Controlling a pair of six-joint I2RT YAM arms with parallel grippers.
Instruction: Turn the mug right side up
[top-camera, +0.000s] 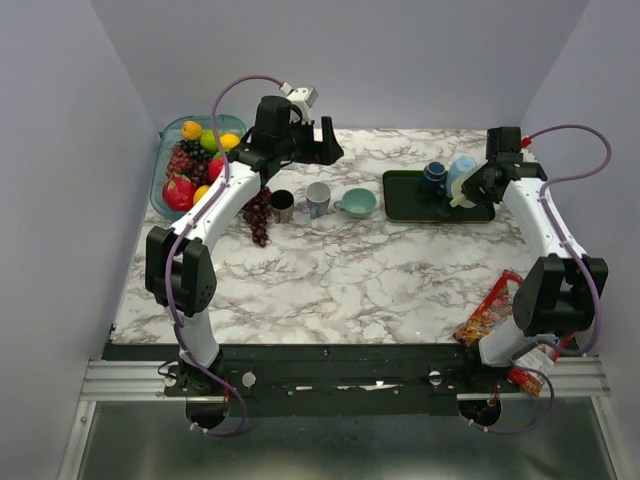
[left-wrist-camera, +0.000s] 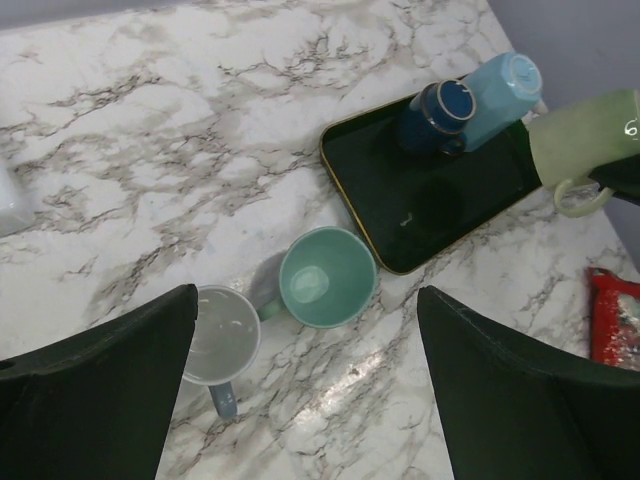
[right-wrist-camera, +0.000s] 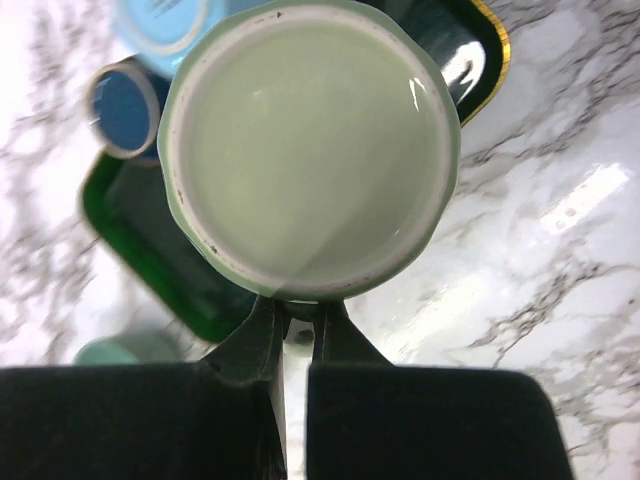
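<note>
Right tool (right-wrist-camera: 296, 325) clamps the pale green mug (right-wrist-camera: 310, 150), tipped sideways over the dark tray (left-wrist-camera: 400, 215); left tool (left-wrist-camera: 307, 300) spread wide above the desk (left-wrist-camera: 150, 150).

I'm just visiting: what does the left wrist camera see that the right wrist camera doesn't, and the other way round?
Only left wrist: the grey mug and the red packet. Only right wrist: the pale green mug seen end-on, with the right claw pinched shut on it. Both: the green tray, the dark blue mug, the light blue mug and the pale green mug itself.
</note>
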